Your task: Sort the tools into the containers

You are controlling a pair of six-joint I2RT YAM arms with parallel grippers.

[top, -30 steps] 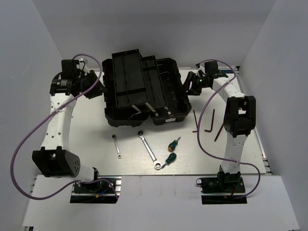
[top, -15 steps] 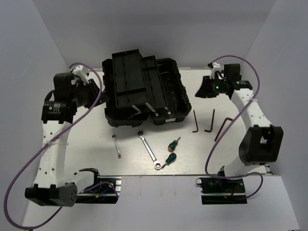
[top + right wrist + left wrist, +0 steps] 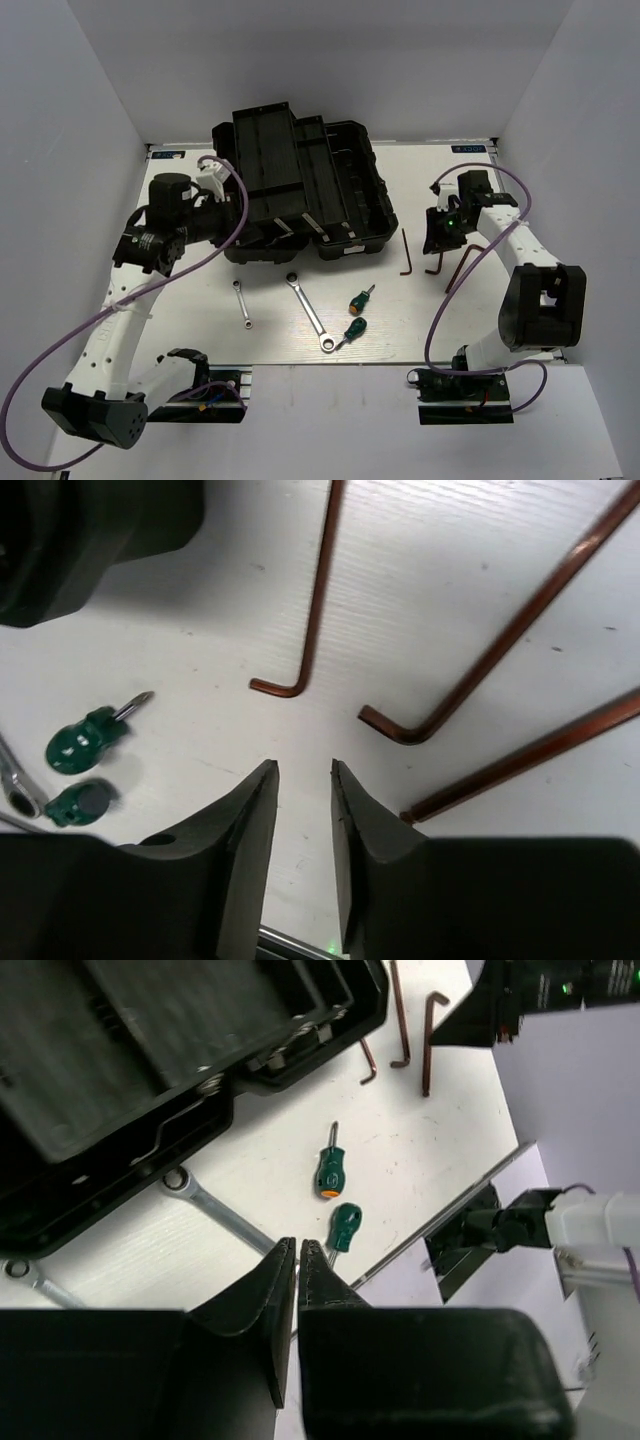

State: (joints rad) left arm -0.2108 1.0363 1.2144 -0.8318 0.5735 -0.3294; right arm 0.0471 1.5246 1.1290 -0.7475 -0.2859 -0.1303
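Observation:
The black toolbox lies open at the back centre. In front of it lie a short wrench, a longer wrench and two green screwdrivers. Three dark hex keys lie to the right. My left gripper is shut and empty at the toolbox's left front; its tips hang high up behind the longer wrench and the screwdrivers. My right gripper is open and empty just above the hex keys; its tips touch nothing.
The toolbox corner lies up and left of the right gripper. Both screwdrivers show at the left of the right wrist view. The table's front edge runs just behind the arm bases. White walls enclose the sides and the back.
Both arms have swung forward from the back. The left gripper moved forward along the toolbox's left side. The right gripper came forward over the hex keys. No tool has moved.

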